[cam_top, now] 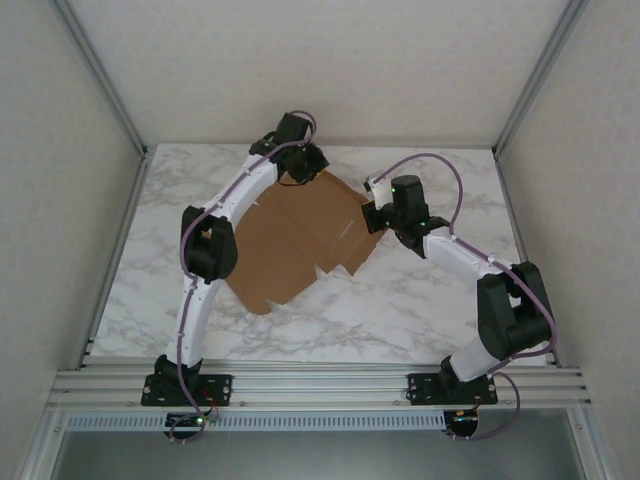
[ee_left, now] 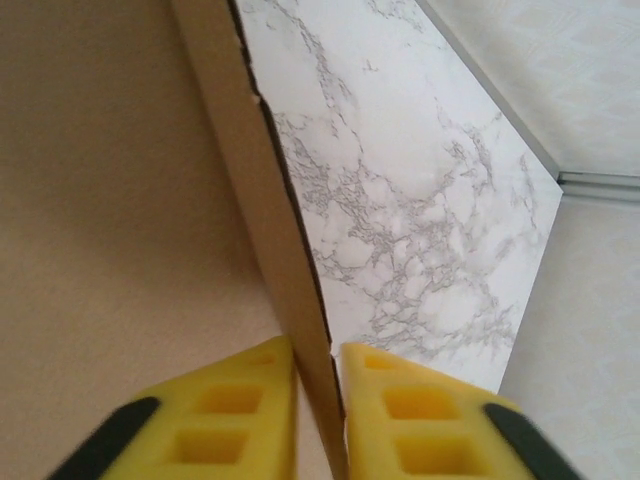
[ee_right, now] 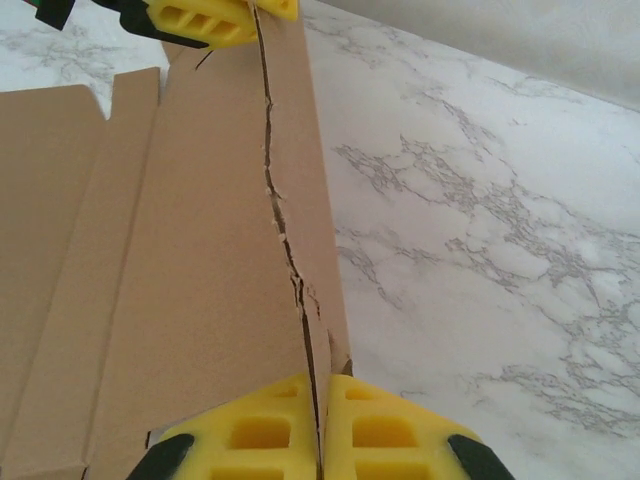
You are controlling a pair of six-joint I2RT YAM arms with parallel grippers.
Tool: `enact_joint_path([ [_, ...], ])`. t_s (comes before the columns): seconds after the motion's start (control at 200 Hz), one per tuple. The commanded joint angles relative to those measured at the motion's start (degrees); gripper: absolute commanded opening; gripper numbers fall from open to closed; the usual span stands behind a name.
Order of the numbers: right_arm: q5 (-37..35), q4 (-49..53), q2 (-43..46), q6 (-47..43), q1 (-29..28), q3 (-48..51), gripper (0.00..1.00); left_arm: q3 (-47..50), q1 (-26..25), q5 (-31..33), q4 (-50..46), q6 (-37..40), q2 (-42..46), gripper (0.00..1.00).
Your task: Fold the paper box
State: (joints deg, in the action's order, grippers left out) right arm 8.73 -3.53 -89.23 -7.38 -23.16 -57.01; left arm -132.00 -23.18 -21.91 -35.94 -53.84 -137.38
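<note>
The paper box (cam_top: 290, 245) is a brown cardboard sheet lying mostly flat in the middle of the marble table (cam_top: 420, 310), with its far-right side flap raised. My left gripper (cam_top: 312, 174) is at the flap's far end. In the left wrist view the gripper (ee_left: 318, 400) is shut on the flap's upright edge (ee_left: 270, 200). My right gripper (cam_top: 372, 218) holds the same flap at its near end. In the right wrist view the gripper (ee_right: 320, 420) pinches the folded strip of the paper box (ee_right: 200, 250). The left gripper's yellow fingers (ee_right: 205, 20) show at the strip's far end.
Bare marble table (ee_right: 480, 200) lies to the right of the flap. Metal frame posts and white walls (cam_top: 320, 60) close in the back and sides. The fold line is torn and ragged (ee_right: 285, 240).
</note>
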Motion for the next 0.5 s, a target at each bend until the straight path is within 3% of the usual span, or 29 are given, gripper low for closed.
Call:
enact_joint_path([
  [0.0,-1.13,-2.19,2.59,-0.22,-0.14,-0.02,0.00,-1.45,0.93,1.41,0.51,-0.39,-0.61,0.08],
  [0.145,0.13,0.15,1.91,0.23,-0.14,-1.43,0.08,-1.52,1.45,0.51,0.90,-1.43,-0.35,0.00],
  [0.355,3.83,2.74,2.96,5.06,-0.17,-2.63,0.42,-1.03,1.73,-0.02,0.69,-2.03,0.33,0.00],
  [0.406,5.04,2.14,4.04,7.61,-0.18,-2.40,0.56,-0.29,1.73,-0.17,1.17,-2.30,0.85,0.00],
  [0.491,6.70,1.59,5.90,12.05,-0.14,-2.51,0.61,1.99,1.82,-1.02,3.30,-2.91,2.36,0.00],
])
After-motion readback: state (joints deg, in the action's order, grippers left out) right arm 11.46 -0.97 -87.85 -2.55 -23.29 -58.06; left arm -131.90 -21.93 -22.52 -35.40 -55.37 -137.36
